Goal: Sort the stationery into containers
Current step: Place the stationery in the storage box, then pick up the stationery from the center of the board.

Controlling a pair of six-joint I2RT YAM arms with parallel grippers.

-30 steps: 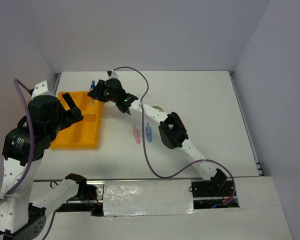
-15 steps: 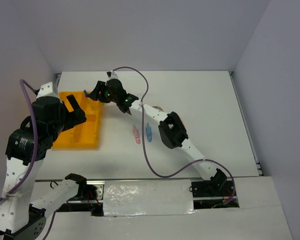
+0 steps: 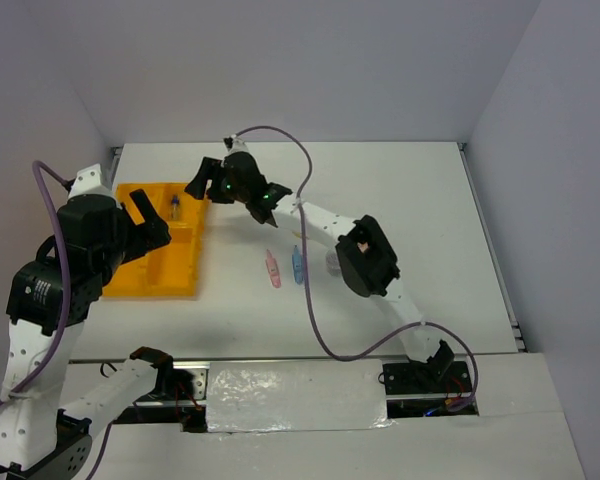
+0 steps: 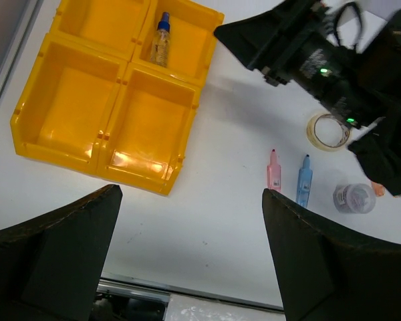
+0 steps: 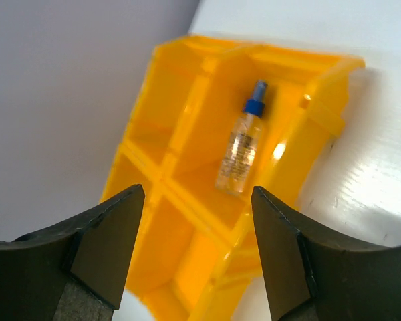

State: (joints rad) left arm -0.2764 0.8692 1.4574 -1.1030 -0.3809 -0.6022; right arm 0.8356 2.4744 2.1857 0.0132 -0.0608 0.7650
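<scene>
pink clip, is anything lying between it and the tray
Nothing visible does. Only bare table separates the pink clip from the tray; the blue clip lies on the side away from the tray.

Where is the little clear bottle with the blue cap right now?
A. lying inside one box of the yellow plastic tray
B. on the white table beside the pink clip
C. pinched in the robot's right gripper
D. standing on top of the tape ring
A: the clear bottle with the blue cap lies flat on the floor of one compartment of the yellow plastic tray, while the right gripper is open and empty, apart from it.
</scene>
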